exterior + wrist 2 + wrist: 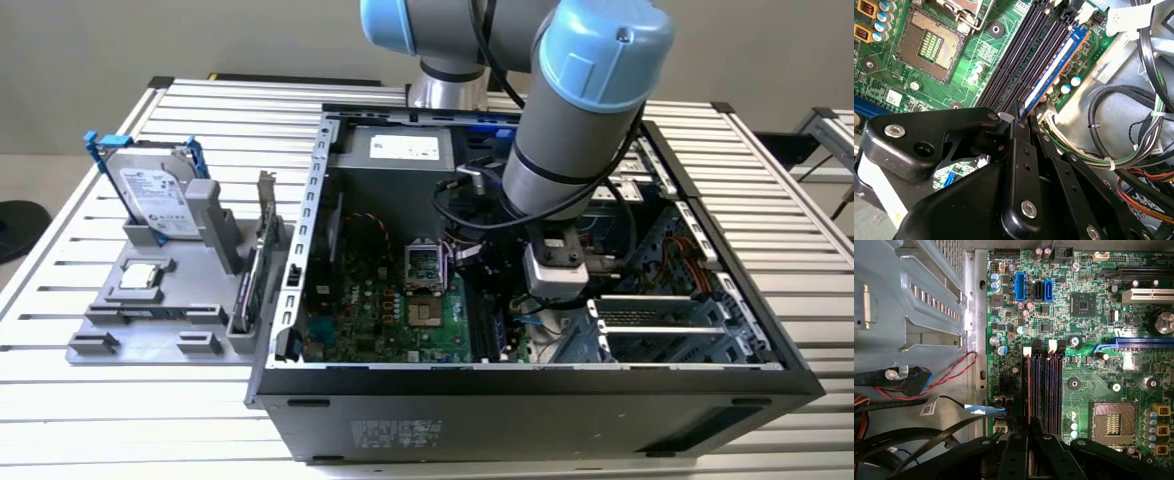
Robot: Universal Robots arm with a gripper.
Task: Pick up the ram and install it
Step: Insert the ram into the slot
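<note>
Gripper (pixel 1021 122) down inside open computer case (pixel 534 380), fingers closed narrow on ram (pixel 1051 82). Ram standing on edge in outermost memory slot, stretching away from fingertips across green motherboard (pixel 1089 330). Empty processor socket (pixel 934 42) off to one side.

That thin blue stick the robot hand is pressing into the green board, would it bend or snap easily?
Probably stiff rather than floppy: the ram runs dead straight along its slot. Being a thin board held by its edge in the hand, it likely weighs little. It may crack if twisted sideways, since it stands on its narrow edge among the memory slots.
</note>
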